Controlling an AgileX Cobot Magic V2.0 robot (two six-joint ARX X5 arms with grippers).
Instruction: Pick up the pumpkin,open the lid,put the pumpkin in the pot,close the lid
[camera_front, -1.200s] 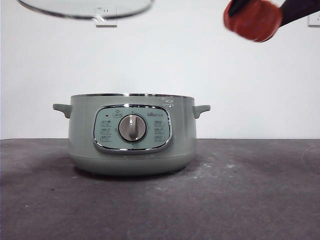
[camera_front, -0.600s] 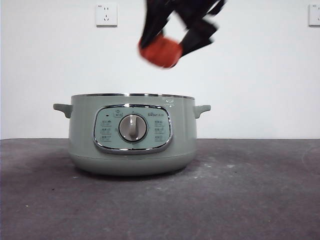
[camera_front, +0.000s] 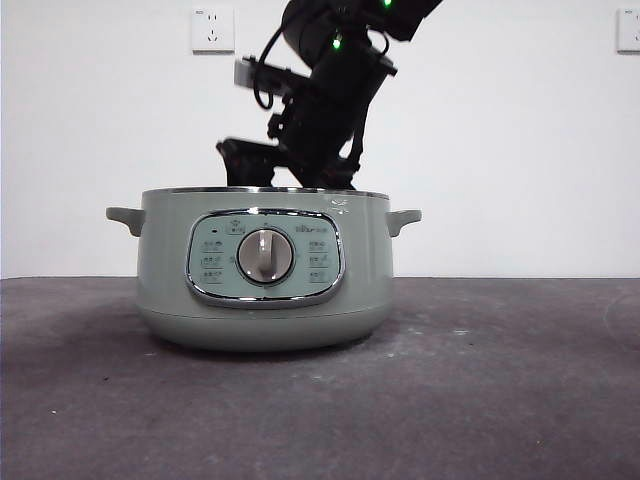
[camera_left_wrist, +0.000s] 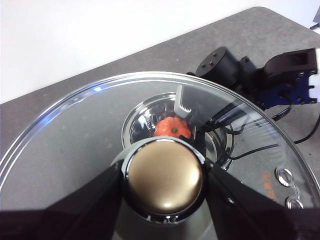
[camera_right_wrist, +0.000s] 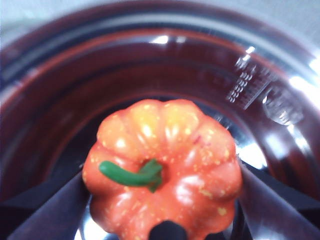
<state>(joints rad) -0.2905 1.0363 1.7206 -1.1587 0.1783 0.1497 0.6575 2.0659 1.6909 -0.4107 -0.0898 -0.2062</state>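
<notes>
My left gripper (camera_left_wrist: 165, 182) is shut on the knob (camera_left_wrist: 165, 172) of the clear glass lid (camera_left_wrist: 75, 145), holding it high over the pot; neither shows in the front view. Through the glass I see the orange pumpkin (camera_left_wrist: 172, 127) in the steel bowl of the pot (camera_left_wrist: 142, 112). The right gripper (camera_right_wrist: 162, 192) is shut on the pumpkin (camera_right_wrist: 165, 165), green stem toward the camera, down inside the pot (camera_right_wrist: 150, 55). In the front view the right arm (camera_front: 325, 110) reaches down into the open sage-green pot (camera_front: 265, 270); its jaws and the pumpkin are hidden behind the pot's wall.
The pot stands on a dark grey table (camera_front: 500, 380) against a white wall. Two wall sockets (camera_front: 213, 28) (camera_front: 628, 28) sit high at the back. The pot's side handles (camera_front: 125, 217) (camera_front: 403, 217) stick out left and right.
The right arm swung in from the upper right with the pumpkin and came down into the pot. The lid, seen at the top edge a second ago, has left the front view.
</notes>
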